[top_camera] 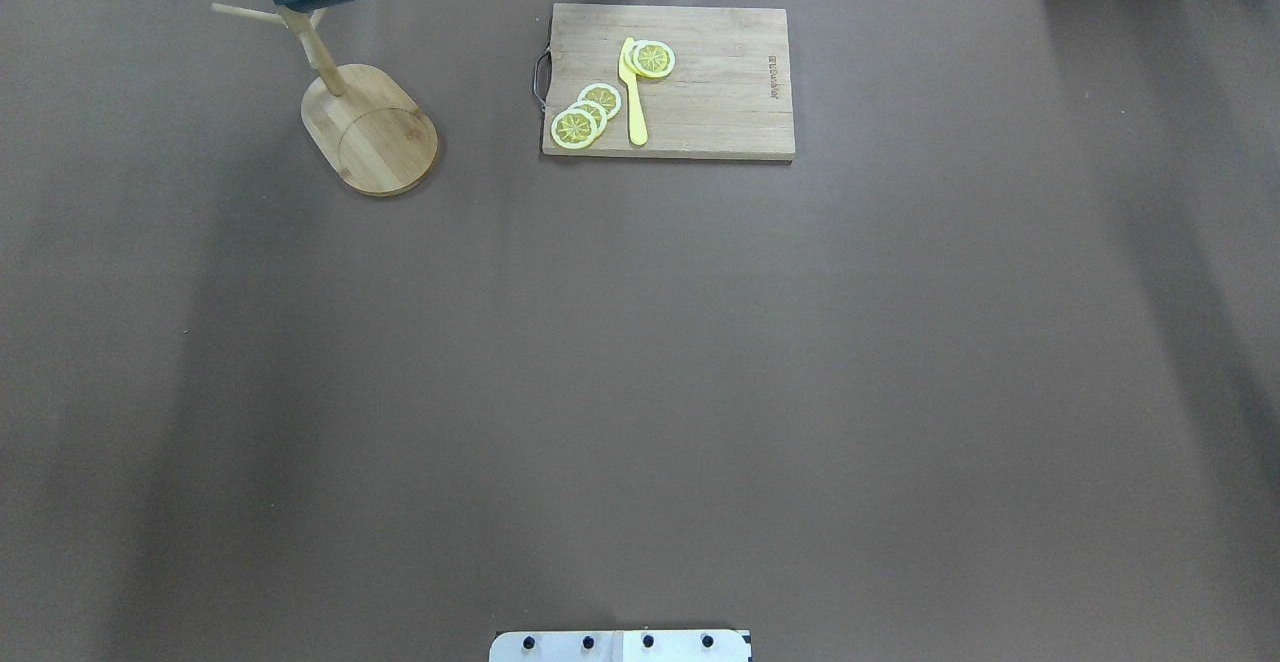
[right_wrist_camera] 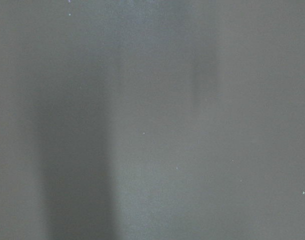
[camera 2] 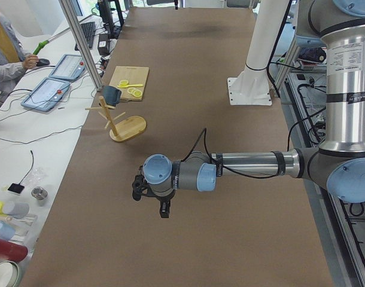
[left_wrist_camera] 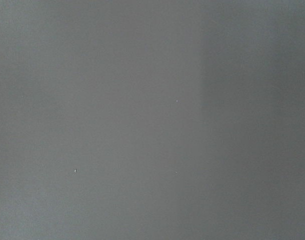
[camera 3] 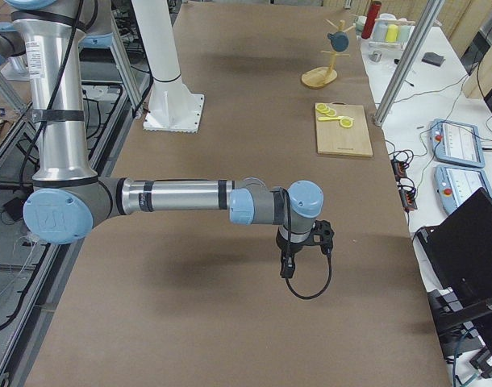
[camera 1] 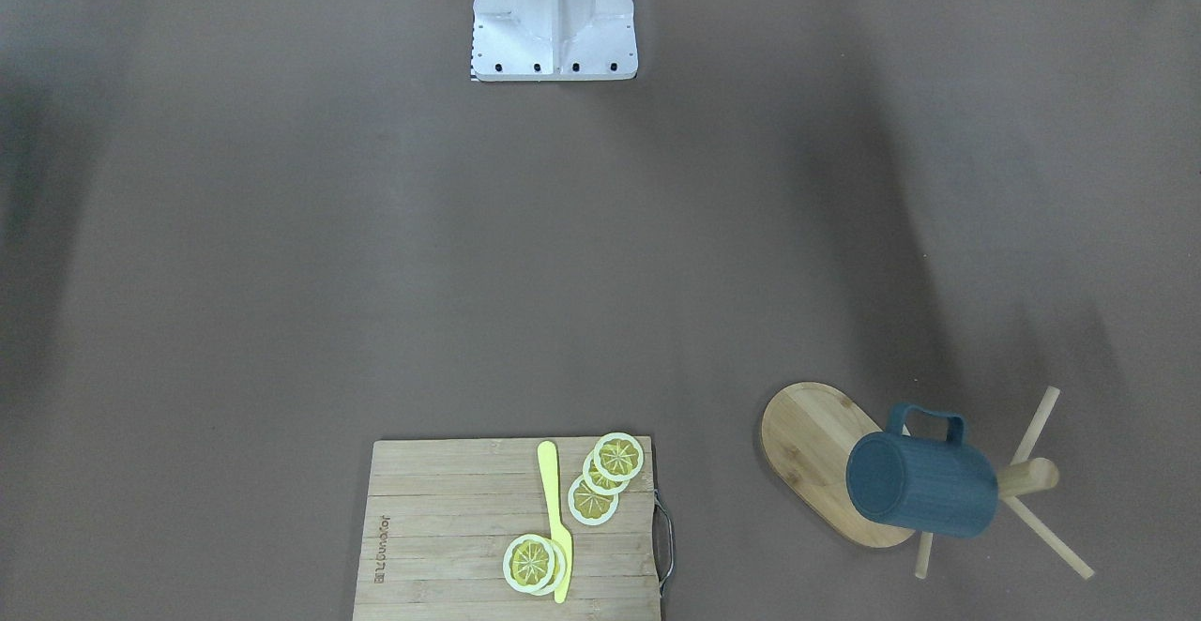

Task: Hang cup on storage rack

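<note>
The cup [camera 1: 924,485] hangs on its side high on the storage rack [camera 1: 807,452], up among the thin pegs near the top of the post and clear of the oval base. Its handle faces the robot's side of the table. Which peg carries it cannot be made out.

Both arms are well apart from it. The left gripper [camera 2: 151,196] hangs above the bare brown table [top_camera: 640,392], with the rack far ahead of its fingers toward the operators' edge. The right gripper [camera 3: 310,239] hangs over the table's other half, farther from the rack. Whether either pair of fingers is spread or pressed together cannot be told, since they show only in the side views; the wrist cameras show only tabletop.

A cutting board [camera 1: 441,527] lies between the two grippers' reach at the operators' edge, carrying lemon slices [camera 1: 605,476] and a yellow knife [camera 1: 555,518].
</note>
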`<action>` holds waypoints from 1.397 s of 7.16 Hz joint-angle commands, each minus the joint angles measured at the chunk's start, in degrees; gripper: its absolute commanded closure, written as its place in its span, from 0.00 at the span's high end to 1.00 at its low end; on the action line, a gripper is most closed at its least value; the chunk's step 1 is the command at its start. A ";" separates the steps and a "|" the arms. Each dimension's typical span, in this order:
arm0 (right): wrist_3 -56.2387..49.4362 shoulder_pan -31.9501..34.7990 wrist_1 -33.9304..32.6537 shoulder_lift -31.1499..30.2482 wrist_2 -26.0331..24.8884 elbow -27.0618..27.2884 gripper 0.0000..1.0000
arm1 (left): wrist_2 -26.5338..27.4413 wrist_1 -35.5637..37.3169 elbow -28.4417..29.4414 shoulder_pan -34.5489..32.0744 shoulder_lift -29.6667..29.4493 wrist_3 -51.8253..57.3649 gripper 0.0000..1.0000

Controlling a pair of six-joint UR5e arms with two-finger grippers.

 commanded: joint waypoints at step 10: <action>0.22 0.07 0.12 -0.70 0.38 -0.22 1.00 | -0.44 0.09 -0.09 -1.32 -0.19 -0.01 0.98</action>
